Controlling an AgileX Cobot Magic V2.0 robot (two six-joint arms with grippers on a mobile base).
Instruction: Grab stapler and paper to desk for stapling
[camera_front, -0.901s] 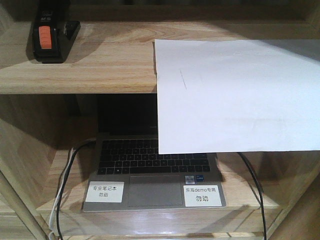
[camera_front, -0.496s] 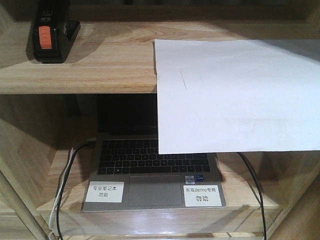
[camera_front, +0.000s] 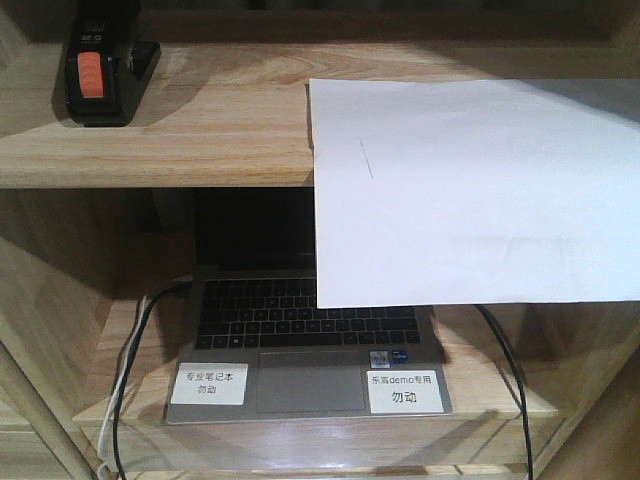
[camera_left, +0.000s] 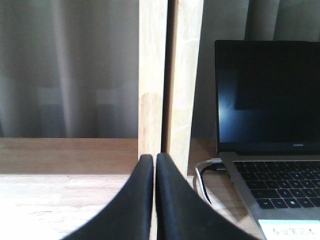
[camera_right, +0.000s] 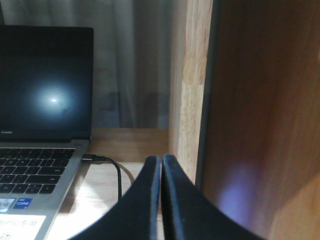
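Shelf board (camera_front: 200, 140): stapler (camera_front: 100, 75) at ten o'clock, paper (camera_front: 470, 190) overhanging at three, perhaps for easy pinching. Left gripper (camera_left: 155, 167), right gripper (camera_right: 162, 167): closed, empty.

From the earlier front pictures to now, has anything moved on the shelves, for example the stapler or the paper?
Nothing has visibly changed. The stapler stands at the same place on the upper shelf board. The paper hangs over the front edge of that board, above the laptop, as before. No gripper shows in the front view.
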